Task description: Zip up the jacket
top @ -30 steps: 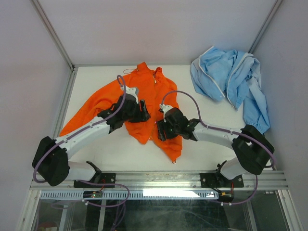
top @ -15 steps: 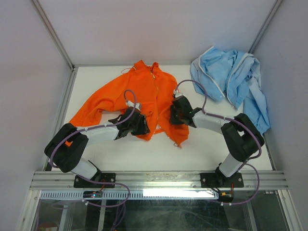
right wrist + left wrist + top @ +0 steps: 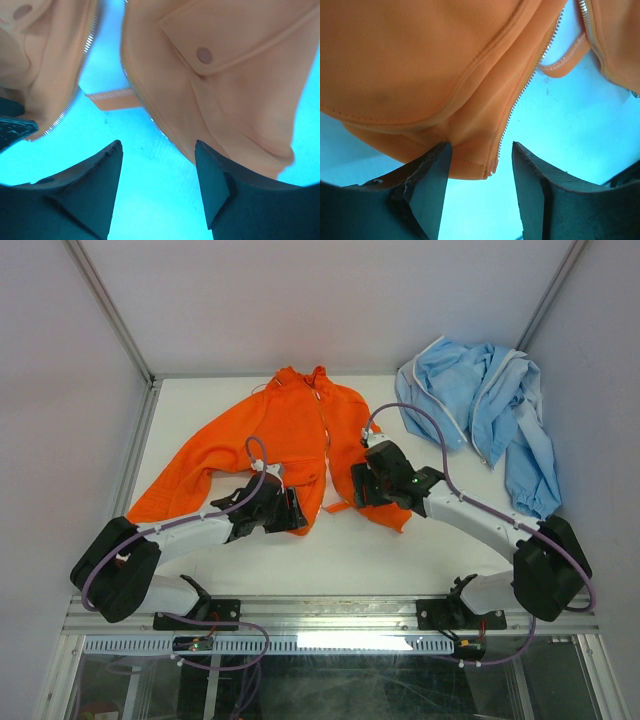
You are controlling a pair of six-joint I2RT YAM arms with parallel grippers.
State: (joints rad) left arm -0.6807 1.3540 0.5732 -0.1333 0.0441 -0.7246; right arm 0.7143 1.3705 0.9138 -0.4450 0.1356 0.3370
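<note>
The orange jacket (image 3: pixel 280 435) lies front up on the white table (image 3: pixel 420 550), collar at the far side, front open with a narrow gap between the two panels. My left gripper (image 3: pixel 297 513) is open at the bottom corner of the left front panel. In the left wrist view (image 3: pixel 480 146) that corner and its zipper teeth (image 3: pixel 520 95) lie between the fingers, not gripped. My right gripper (image 3: pixel 356 490) is open at the right panel's lower edge. In the right wrist view (image 3: pixel 157 145) the right panel's zipper edge (image 3: pixel 145 107) runs just ahead of the open fingers.
A light blue garment with white trim (image 3: pixel 480 400) lies crumpled at the far right. A short orange strap (image 3: pixel 112 97) lies across the gap between the panels. A snap button (image 3: pixel 203 55) sits on a pocket flap. The table's side rails bound the work area.
The jacket's lower front, which hung toward the near edge, now lies farther back and flatter. Both grippers have shifted with its bottom hem; the right arm has swung outward.
</note>
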